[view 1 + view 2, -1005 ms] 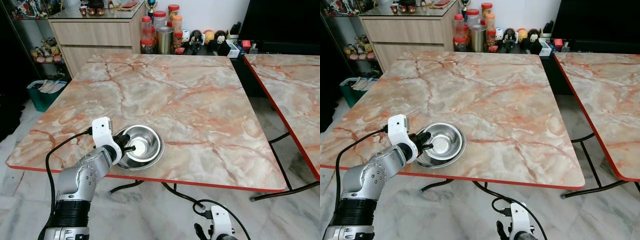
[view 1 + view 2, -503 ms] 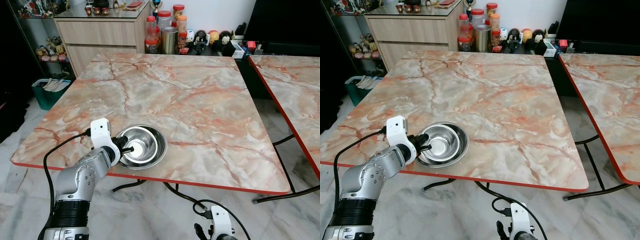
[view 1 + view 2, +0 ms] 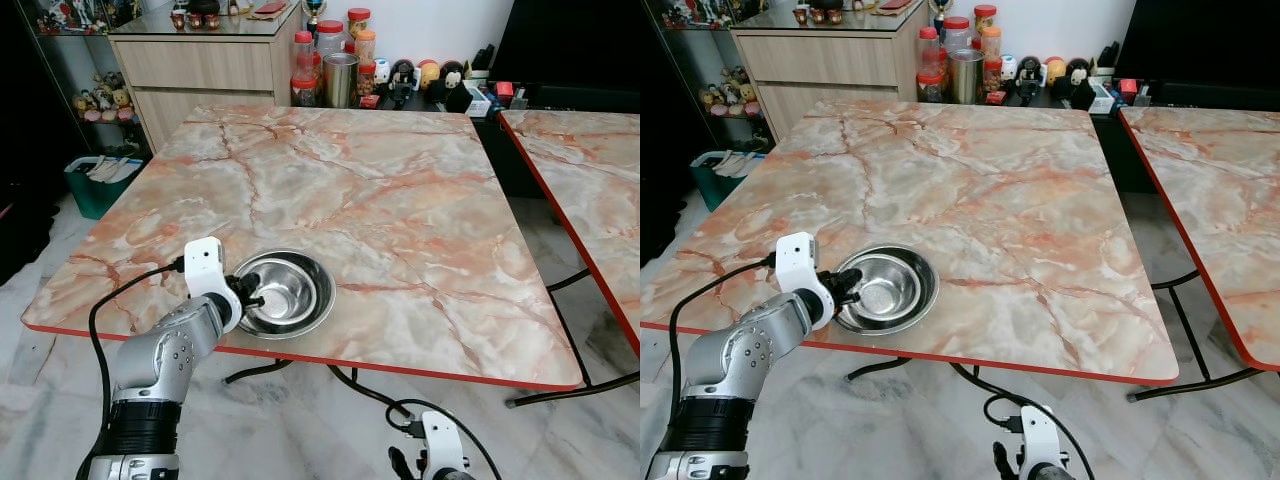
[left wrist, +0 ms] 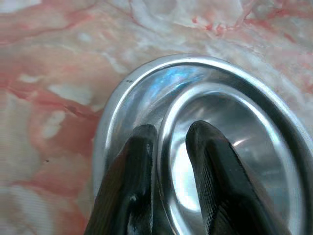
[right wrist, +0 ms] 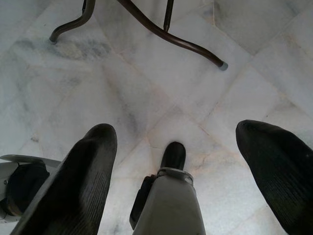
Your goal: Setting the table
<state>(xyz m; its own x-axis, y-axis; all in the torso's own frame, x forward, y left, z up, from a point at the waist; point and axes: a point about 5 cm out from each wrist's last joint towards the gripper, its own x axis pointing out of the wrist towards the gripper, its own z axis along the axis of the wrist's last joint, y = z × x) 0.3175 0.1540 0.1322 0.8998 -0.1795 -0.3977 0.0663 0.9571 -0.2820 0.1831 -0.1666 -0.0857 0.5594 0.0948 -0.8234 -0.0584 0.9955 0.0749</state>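
Observation:
Two shiny steel bowls, a small one inside a larger one, rest on the marble table (image 3: 400,190), close to its front edge on the left side. My left gripper (image 3: 252,298) reaches in from the left and is open around the small bowl's near rim. In the left wrist view the two black fingers (image 4: 137,161) stand apart astride that rim, one inside the small bowl (image 4: 244,161) and one between the two bowls. My right gripper (image 5: 178,131) hangs low below the table edge, open, with the tiled floor between its fingers.
A second marble table (image 3: 590,170) stands to the right across a narrow gap. Jars, a steel cup and small figures (image 3: 345,75) line a low shelf behind the table, beside a wooden cabinet (image 3: 200,60). A teal bin (image 3: 95,185) sits on the floor at the left. Table legs (image 5: 161,32) cross the floor.
The whole picture has shifted a little, so the camera moved. My left gripper is open around the small bowl's rim, at about the same spot on the table.

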